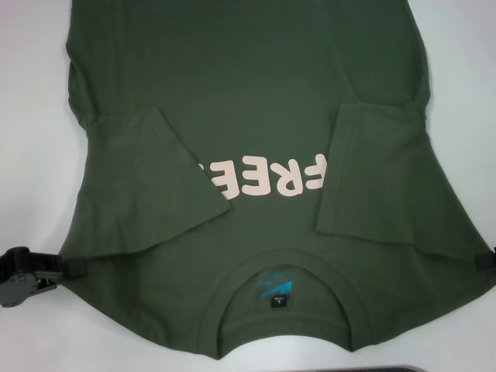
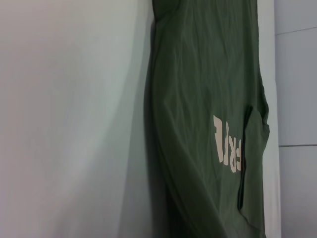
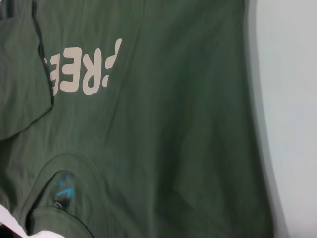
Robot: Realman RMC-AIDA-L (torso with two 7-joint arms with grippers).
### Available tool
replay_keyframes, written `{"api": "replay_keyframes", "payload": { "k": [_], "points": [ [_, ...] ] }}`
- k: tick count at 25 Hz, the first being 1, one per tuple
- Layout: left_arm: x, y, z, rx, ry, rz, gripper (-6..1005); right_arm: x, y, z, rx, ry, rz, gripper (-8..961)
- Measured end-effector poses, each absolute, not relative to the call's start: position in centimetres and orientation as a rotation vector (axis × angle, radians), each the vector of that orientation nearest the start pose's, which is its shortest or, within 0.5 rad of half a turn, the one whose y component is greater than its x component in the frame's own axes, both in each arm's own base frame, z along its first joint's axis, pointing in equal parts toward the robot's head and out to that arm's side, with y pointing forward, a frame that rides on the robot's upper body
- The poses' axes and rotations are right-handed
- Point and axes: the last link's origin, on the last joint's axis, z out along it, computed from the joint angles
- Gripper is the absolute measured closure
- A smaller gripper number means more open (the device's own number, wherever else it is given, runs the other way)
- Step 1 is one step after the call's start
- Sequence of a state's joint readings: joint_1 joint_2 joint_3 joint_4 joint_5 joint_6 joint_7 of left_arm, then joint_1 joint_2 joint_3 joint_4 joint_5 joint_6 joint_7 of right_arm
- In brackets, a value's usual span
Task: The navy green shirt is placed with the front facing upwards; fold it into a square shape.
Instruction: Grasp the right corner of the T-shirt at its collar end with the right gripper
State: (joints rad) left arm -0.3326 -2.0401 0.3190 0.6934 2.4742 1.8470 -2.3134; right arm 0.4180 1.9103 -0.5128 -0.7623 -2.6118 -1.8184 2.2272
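The navy green shirt point(image 1: 248, 93) lies front up on the white table, its collar and teal neck label point(image 1: 277, 294) nearest me. Both short sleeves point(image 1: 147, 186) point(image 1: 372, 170) are folded in over the chest and cover the ends of the pale "FREE" lettering point(image 1: 267, 180). My left gripper point(image 1: 74, 267) is shut on the shirt's shoulder edge at the left. Only the tip of my right gripper point(image 1: 479, 262) shows, open at the opposite shoulder edge at the right. The left wrist view shows the shirt point(image 2: 198, 99) from the side. In the right wrist view the shirt point(image 3: 173, 124) shows its chest and collar.
White table point(image 1: 31, 116) shows on both sides of the shirt and along the near edge. A dark strip point(image 1: 418, 368) runs along the bottom right border of the head view. The shirt's hem runs out of view at the far side.
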Motion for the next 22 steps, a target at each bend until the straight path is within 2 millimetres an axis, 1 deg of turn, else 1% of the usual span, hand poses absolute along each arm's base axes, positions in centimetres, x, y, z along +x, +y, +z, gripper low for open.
{"api": "replay_keyframes", "payload": {
  "k": [12,22],
  "points": [
    [-35.4,21.9,3.2,2.043,2.28,0.581,914,36.5,25.1,7.6,-2.315,2.015,0.017,50],
    [-35.3,22.0,3.2,2.044,2.277,0.583,911,35.8,25.4,6.8,-2.365,2.008,0.032,62]
  ]
}}
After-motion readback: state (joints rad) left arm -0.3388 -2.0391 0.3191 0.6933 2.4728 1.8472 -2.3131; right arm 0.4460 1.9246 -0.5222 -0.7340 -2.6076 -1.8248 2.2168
